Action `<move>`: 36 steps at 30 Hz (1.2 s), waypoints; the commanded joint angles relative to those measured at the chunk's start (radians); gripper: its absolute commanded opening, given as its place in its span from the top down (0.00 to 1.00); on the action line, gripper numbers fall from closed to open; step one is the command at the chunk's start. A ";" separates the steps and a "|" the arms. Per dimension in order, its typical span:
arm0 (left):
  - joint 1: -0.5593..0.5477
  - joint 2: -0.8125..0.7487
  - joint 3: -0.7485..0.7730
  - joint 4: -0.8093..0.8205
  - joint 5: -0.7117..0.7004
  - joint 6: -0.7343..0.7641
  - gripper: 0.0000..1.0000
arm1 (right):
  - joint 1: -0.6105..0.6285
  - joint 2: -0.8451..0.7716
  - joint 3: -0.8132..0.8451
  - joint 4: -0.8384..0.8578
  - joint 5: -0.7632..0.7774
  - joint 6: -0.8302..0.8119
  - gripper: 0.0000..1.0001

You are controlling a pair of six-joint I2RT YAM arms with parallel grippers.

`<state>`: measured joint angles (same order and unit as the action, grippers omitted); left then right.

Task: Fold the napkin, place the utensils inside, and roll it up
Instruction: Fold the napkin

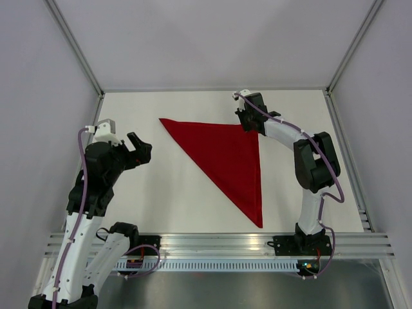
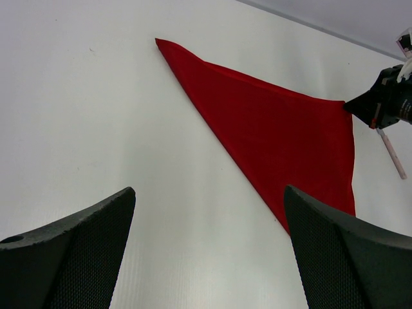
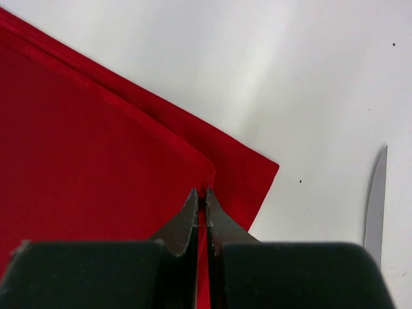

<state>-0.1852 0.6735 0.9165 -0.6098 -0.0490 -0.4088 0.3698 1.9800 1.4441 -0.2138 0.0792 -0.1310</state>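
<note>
Top, left-wrist and right-wrist views. The napkin [image 1: 233, 159] lies flat on the white tabletop [image 1: 174, 199], folded into a triangle. Its long edge runs diagonally from a sharp tip at the far left to a sharp tip at the near right. The square corner sits at the far right, and the two shorter edges run along the far side and the right side. In the right-wrist view the napkin [image 3: 96, 148] shows two layers at that corner, the upper one set slightly back from the lower.

My right claw [image 1: 252, 129] reaches over this square corner. Its fingers [image 3: 219, 222] are pressed together and pinch the edge of the upper layer.

My left claw [image 1: 141, 148] hangs above bare tabletop, well to the left of the napkin, with its fingers [image 2: 84, 251] spread wide and nothing between them.

The utensil [image 2: 393, 153] is a knife with a pointed grey metal blade, lying on the tabletop just to the right of the pinched corner, apart from the cloth. Its long axis is roughly in line with the napkin's right edge. My right arm hides it in the top view.

A small white label [image 2: 405, 42] above the right claw is too small to read.

Grey walls with metal posts [image 1: 74, 48] enclose the tabletop, and a slotted rail [image 1: 219, 243] borders its near edge.
</note>
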 commanded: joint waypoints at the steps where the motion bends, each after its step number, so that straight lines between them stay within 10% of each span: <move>1: 0.004 0.000 -0.002 0.031 0.021 0.048 0.00 | -0.012 0.013 0.018 0.017 0.017 0.011 1.00; 36: 0.004 0.005 -0.011 0.031 0.034 0.048 0.00 | -0.049 0.048 0.059 0.019 0.041 0.013 1.00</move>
<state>-0.1852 0.6743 0.9092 -0.6090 -0.0425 -0.4088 0.3309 2.0136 1.4631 -0.2020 0.0883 -0.1276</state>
